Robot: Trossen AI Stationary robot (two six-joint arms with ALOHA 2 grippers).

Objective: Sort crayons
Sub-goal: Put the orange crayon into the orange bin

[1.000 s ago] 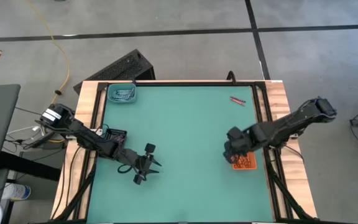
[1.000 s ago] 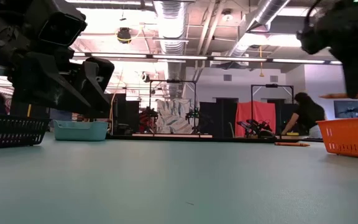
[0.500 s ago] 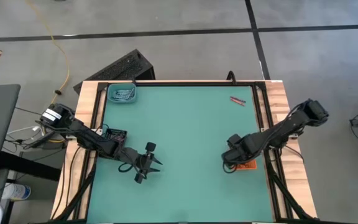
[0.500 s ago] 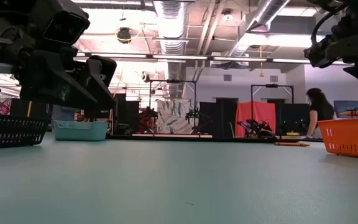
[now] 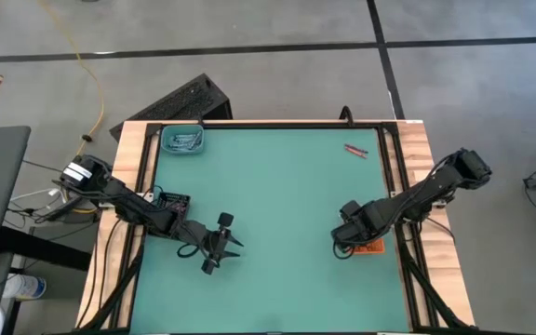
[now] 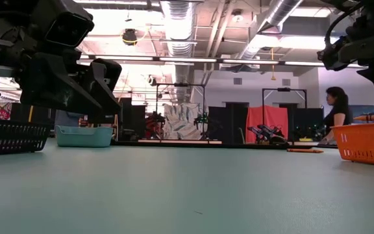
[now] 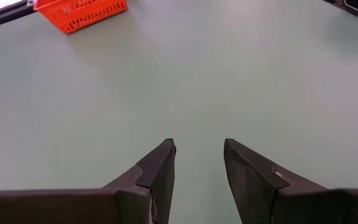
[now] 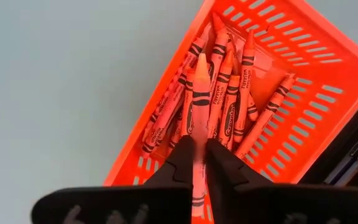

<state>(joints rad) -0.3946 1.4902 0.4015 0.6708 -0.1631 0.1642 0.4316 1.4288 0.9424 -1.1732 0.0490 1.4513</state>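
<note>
In the right wrist view an orange crayon (image 8: 200, 93) sits between the fingers of my right gripper (image 8: 199, 142), which is opening over the orange tray (image 8: 303, 93). Several orange crayons (image 8: 229, 118) lie in that tray. In the high view my right gripper (image 5: 347, 237) is at the table's right side. Loose red crayons (image 5: 355, 150) lie on the mat at the far right. My left gripper (image 7: 197, 146) hovers open over bare mat left of centre (image 5: 217, 244), nothing between its fingers. My right gripper has the orange crayon between its two fingers on the paper-wrapped body (image 8: 199, 127), toward the blunt end. The fingers come from above, pointing down, and lie across the crayon. The crayon's pointed tip (image 8: 201, 61) sticks out over the pile in the tray.
A teal tray (image 5: 183, 140) stands at the far left corner. A black tray (image 5: 168, 200) sits at the left edge beside my left arm. The mat's middle (image 5: 277, 205) is bare. A person (image 6: 336, 110) stands in the room beyond the table.
My right gripper has come down a little over the orange tray, shifting slightly toward the table's near edge with the crayon, and has then kept still. The person in the room behind has turned about.
</note>
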